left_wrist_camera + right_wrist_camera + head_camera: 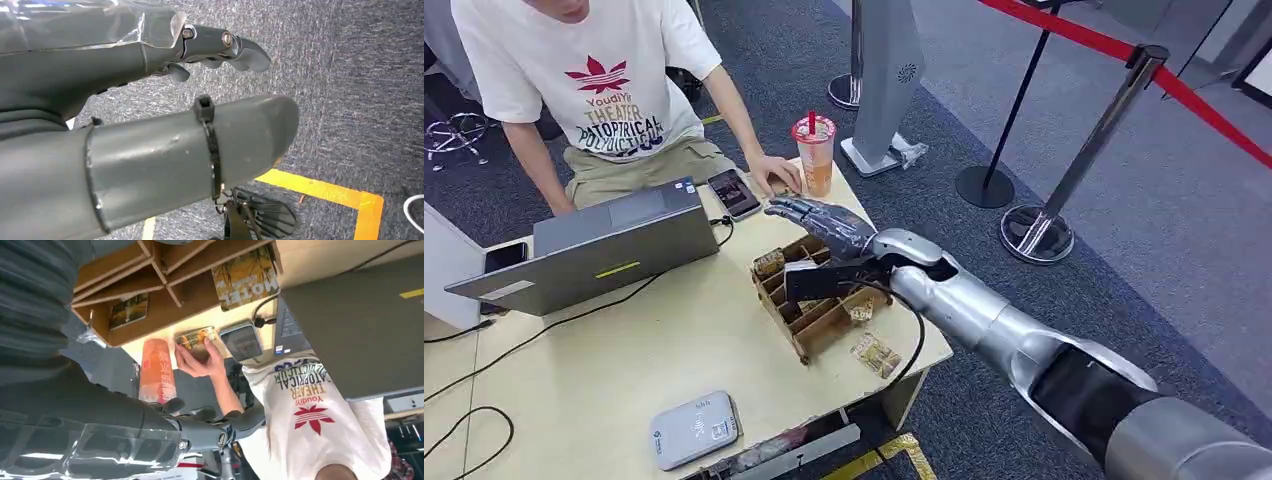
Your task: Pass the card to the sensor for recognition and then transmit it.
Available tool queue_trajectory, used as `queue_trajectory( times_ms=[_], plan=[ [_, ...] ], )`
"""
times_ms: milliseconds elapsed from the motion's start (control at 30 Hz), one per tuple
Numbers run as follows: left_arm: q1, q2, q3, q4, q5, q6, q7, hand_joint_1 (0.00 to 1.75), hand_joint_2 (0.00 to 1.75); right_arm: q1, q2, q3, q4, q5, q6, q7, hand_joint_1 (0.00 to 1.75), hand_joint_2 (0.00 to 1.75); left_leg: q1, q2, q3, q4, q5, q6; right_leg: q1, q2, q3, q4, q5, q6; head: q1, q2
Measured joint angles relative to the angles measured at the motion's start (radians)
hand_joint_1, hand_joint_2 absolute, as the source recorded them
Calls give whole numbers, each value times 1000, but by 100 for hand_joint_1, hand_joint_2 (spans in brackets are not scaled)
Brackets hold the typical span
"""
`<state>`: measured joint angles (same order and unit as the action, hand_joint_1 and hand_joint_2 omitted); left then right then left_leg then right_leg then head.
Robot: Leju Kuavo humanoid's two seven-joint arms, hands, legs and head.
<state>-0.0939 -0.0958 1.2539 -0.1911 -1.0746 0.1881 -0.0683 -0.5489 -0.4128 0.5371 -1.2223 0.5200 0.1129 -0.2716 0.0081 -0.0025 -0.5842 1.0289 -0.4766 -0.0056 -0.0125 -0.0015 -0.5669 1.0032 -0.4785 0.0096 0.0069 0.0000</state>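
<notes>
My right hand (824,225) hovers over the far end of a wooden card rack (819,300), fingers spread and empty, its dark fingers (200,432) stretched toward the seated person. The person's hand (200,360) lies on the table just beyond mine and holds a patterned card (195,337). More cards stand in the rack (245,277), and one lies on the table (876,353) beside it. The grey-white card sensor (694,428) sits near the table's front edge. My left hand (150,60) hangs over carpet, fingers out, holding nothing.
A grey laptop (614,240), a phone (734,193) and an orange drink cup (815,155) stand at the table's far side. Cables trail across the left of the table (624,380). Stanchions (1104,140) and a kiosk base (884,80) stand on the carpet to the right.
</notes>
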Motion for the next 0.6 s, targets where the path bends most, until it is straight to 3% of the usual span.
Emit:
queue_trajectory(
  times_ms=[367, 433, 600],
  plan=[
    [0, 0, 0, 0, -3, 0, 0, 0, 0, 15, 29, -14, -12, 20, 1, 11, 0, 175, 0, 0, 0, 0, 0, 0, 0, 0, 0, 0, 0, 0, 0, 0],
    [0, 0, 0, 0, -6, 0, 0, 0, 0, 6, 43, -17, -3, 34, -5, 18, 14, 175, 0, 0, 0, 0, 0, 0, 0, 0, 0, 0, 0, 0, 0, 0],
    [-3, 0, 0, 0, -15, -1, 3, 0, 0, -31, 85, -21, 49, 55, -24, 25, 23, 175, 0, 0, 0, 0, 0, 0, 0, 0, 0, 0, 0, 0, 0, 0]
  ],
)
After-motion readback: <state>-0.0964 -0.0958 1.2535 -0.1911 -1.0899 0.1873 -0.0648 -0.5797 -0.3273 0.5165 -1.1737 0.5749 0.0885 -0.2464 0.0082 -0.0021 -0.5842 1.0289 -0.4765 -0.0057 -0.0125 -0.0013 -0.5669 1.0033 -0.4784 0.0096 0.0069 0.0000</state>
